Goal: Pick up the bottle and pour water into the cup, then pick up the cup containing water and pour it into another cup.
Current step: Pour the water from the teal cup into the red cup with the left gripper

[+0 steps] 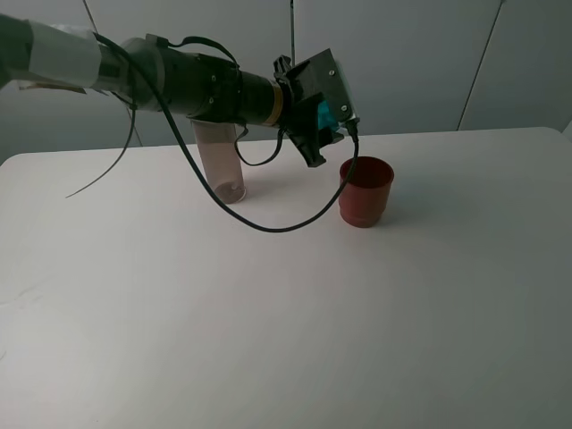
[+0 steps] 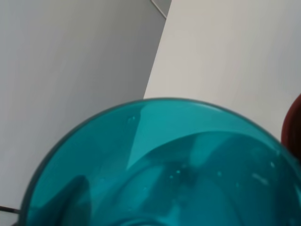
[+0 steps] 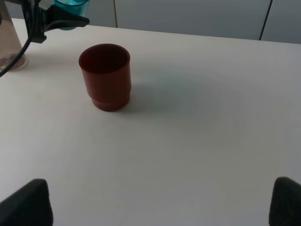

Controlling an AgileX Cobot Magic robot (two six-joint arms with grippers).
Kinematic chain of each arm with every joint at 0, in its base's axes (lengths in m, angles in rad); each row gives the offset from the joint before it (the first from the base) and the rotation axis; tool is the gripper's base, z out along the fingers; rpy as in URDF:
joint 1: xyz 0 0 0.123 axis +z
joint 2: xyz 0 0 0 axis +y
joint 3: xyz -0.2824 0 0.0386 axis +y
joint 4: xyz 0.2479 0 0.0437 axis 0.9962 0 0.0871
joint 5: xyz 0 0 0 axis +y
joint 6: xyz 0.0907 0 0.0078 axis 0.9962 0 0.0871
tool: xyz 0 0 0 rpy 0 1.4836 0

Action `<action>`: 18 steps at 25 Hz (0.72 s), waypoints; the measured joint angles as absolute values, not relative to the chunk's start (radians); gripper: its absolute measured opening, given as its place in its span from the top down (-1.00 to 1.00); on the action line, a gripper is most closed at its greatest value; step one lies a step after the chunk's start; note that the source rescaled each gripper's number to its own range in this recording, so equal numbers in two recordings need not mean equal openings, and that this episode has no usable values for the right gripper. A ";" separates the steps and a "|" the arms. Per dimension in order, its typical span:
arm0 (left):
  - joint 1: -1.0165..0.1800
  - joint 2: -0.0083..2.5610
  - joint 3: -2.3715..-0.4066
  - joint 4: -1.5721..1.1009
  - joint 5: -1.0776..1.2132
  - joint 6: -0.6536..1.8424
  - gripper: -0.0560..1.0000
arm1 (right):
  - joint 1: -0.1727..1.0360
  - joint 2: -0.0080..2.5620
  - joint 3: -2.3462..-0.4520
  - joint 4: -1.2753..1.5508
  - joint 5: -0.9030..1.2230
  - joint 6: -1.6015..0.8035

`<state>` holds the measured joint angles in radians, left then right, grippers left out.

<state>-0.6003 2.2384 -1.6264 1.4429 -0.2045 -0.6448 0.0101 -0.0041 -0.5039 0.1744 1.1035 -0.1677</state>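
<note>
My left gripper (image 1: 329,121) is shut on the teal cup (image 1: 325,113) and holds it in the air, just up and left of the red cup (image 1: 365,190). The teal cup fills the lower part of the left wrist view (image 2: 188,174), with the red cup's edge (image 2: 295,123) beside it. The red cup stands upright on the table (image 3: 107,75). The clear bottle (image 1: 222,166) stands upright behind my left arm. My right gripper (image 3: 157,207) is open and empty, high over the table, apart from the red cup. It does not show in the exterior high view.
The white table (image 1: 286,313) ends at its far edge just behind the cups, before a grey wall. A black cable (image 1: 259,223) hangs from my left arm and loops down in front of the bottle towards the red cup.
</note>
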 joint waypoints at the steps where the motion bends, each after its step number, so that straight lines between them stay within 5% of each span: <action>1: -0.600 2.238 -1.626 1.445 -0.203 -0.645 0.64 | 0.010 -0.004 -0.504 0.174 1.104 -0.168; 18: -0.633 2.238 -1.626 1.457 -0.152 -0.618 0.64 | 0.010 -0.004 -0.504 0.174 1.104 -0.168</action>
<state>-0.6335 2.2384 -1.6264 1.4574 -0.1518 -0.6176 0.0101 -0.0041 -0.5039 0.1744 1.1035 -0.1677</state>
